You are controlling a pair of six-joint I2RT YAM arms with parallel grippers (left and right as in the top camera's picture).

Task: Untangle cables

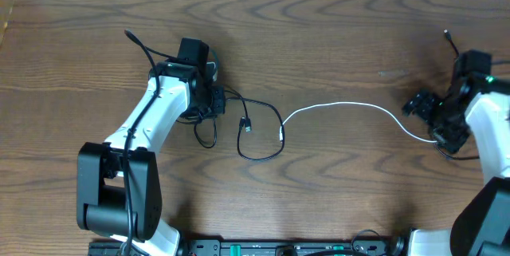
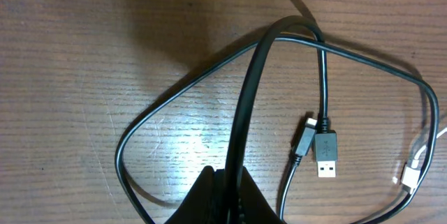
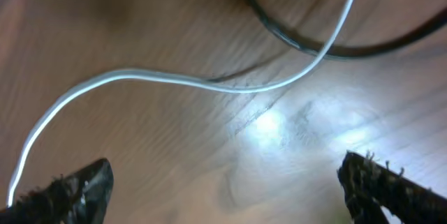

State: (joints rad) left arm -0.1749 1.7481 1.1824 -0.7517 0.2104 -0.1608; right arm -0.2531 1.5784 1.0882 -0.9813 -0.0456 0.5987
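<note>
Black cable (image 1: 259, 158) lay in loose open loops on the table (image 1: 319, 33), left of centre. Both its ends sat inside the loop: a USB plug (image 2: 325, 155) and a smaller plug (image 2: 303, 142), side by side. One strand crossed over another at the top of the loop.

White cable (image 1: 343, 104) ran from a white plug (image 2: 412, 175), just beside the right edge of the black loop, in a long shallow arc to the right. Contact between the two cords there could not be told.

Left end effector (image 1: 215, 104) sat low over the left part of the black cable. Only a dark wedge of it showed in the wrist view, its jaws shut.

Right end effector (image 3: 230, 189) stood over the white cable's far end, jaws spread wide. The cord passed close by one of the fingertips (image 3: 80, 185), not pinched. A thick dark wire (image 3: 300, 39) crossed the white cord further out.
</note>
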